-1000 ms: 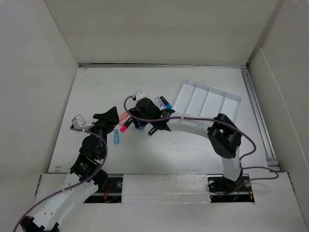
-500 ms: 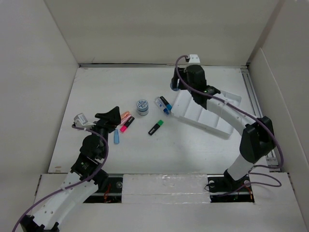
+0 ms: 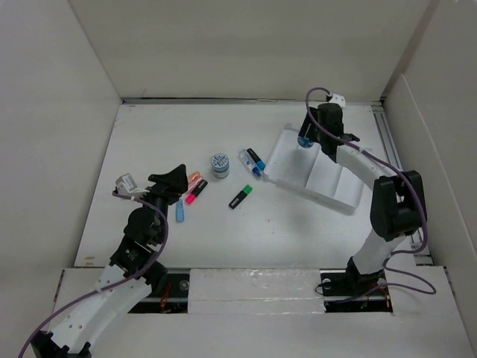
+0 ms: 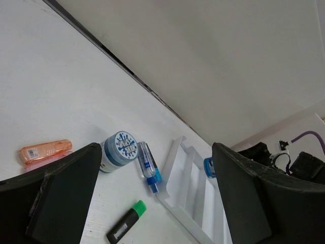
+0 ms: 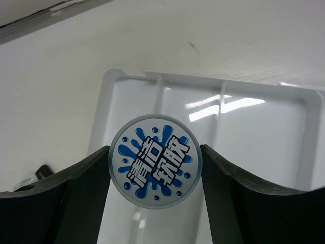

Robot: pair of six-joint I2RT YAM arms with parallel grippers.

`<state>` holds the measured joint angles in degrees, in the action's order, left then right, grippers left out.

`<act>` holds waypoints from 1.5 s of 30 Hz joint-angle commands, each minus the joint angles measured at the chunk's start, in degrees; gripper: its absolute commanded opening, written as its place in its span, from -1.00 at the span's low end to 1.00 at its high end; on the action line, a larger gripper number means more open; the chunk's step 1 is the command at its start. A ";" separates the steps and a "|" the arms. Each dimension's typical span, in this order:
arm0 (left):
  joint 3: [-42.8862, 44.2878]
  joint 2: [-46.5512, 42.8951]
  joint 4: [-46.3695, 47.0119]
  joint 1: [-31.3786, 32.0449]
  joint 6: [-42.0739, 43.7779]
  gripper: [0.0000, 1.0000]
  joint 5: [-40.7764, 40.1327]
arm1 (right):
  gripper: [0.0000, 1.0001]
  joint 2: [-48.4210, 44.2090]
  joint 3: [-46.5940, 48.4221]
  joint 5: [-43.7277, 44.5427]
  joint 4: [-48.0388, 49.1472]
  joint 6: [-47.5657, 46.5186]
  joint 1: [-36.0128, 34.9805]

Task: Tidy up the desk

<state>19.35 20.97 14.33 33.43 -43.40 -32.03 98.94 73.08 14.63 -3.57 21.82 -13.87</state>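
Desk (image 3: 298, 231) lies beneath right end effector (image 3: 305, 139) gripping round tin (image 5: 156, 161) above tray (image 3: 328, 179)

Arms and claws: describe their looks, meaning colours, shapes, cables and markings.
The left arm and right arm have white links with bulky black joints. A thin purple cable trails along each, looping free at the wrist. The left claw and right claw are matte black, with broad wedge-shaped fingers. No markings show.

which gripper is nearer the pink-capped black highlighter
Left. The left gripper sits beside the pink-capped black highlighter; the right gripper holds a round blue-printed tin far off, over the white tray.
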 commanded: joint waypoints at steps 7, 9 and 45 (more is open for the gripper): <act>0.07 2.23 5.00 0.32 0.42 0.72 3.38 | -0.17 -11.12 -12.06 13.66 7.18 9.89 10.96; 0.24 3.19 5.19 0.32 0.33 0.72 3.90 | -0.17 -12.10 -13.74 13.76 7.35 10.87 14.02; -0.80 -0.14 4.74 0.32 0.59 0.07 3.20 | -1.00 -18.70 -13.32 -8.37 17.11 3.78 2.82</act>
<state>19.20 22.09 16.12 33.43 -43.57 -28.53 80.88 58.24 15.11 7.99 30.46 -3.97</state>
